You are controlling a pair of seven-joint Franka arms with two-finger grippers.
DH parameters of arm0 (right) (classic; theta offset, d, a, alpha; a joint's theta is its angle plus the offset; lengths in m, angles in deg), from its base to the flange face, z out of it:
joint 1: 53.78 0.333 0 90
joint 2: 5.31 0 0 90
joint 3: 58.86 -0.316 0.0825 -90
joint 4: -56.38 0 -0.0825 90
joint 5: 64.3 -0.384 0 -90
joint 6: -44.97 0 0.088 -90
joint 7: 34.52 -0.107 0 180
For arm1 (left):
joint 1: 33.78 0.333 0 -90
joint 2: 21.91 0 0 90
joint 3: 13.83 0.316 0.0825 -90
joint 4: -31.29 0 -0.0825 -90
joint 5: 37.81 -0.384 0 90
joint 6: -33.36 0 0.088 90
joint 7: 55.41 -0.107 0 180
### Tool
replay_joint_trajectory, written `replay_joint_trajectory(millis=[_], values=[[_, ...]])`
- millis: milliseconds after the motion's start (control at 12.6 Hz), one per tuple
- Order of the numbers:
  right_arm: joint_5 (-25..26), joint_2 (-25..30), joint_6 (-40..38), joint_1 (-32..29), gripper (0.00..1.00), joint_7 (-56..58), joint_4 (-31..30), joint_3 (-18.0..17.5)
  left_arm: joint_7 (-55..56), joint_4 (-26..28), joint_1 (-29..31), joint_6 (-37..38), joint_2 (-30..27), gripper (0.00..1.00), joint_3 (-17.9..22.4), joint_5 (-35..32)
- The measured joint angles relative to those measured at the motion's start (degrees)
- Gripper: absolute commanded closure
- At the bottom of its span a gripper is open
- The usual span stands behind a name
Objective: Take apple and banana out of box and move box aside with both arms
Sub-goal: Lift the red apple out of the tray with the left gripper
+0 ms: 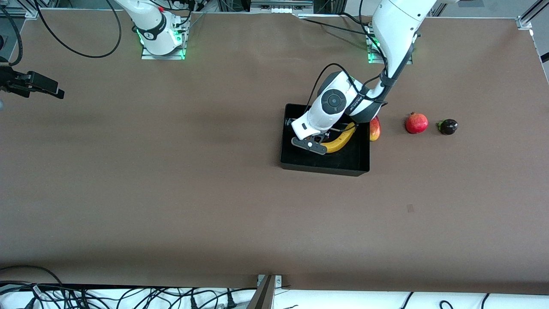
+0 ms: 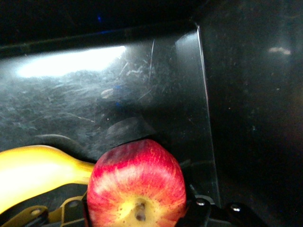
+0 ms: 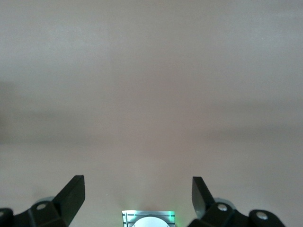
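Note:
The black box point(image 1: 324, 167) lies mid-table toward the left arm's end. The yellow banana point(image 1: 342, 140) lies inside it. My left gripper point(image 1: 312, 145) is down in the box beside the banana. In the left wrist view, my left gripper point(image 2: 137, 210) is shut on the red apple with yellowish patches point(image 2: 136, 177), with the banana point(image 2: 33, 172) right next to it over the glossy box floor point(image 2: 94, 104). The hand hides the apple in the front view. My right gripper point(image 1: 51, 89) waits open and empty over the right arm's end of the table; it also shows in the right wrist view point(image 3: 137, 187).
A red-and-yellow fruit point(image 1: 375, 128) sits on the table just outside the box wall, half hidden by the left arm. A red pomegranate point(image 1: 416, 123) and a small dark fruit point(image 1: 448, 126) lie farther toward the left arm's end.

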Motion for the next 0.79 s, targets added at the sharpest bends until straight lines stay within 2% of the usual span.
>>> replay_joint_trajectory(millis=[158,396,634,792], values=[[0.0,0.0,0.0,0.0,0.0,0.0,0.0,0.0,0.0,-0.2,0.0,1.3,-1.2,1.0,0.1,0.0],[0.0,0.0,0.0,0.0,0.0,0.0,0.0,0.0,0.1,-0.6,1.1,8.3,-6.5,1.0,0.4,0.0],[0.0,0.0,0.0,0.0,0.0,0.0,0.0,0.0,-0.6,-0.7,4.6,17.3,-13.6,1.0,0.7,0.0],[0.0,0.0,0.0,0.0,0.0,0.0,0.0,0.0,-4.9,-0.2,8.3,21.9,-17.0,1.0,0.8,0.0]])
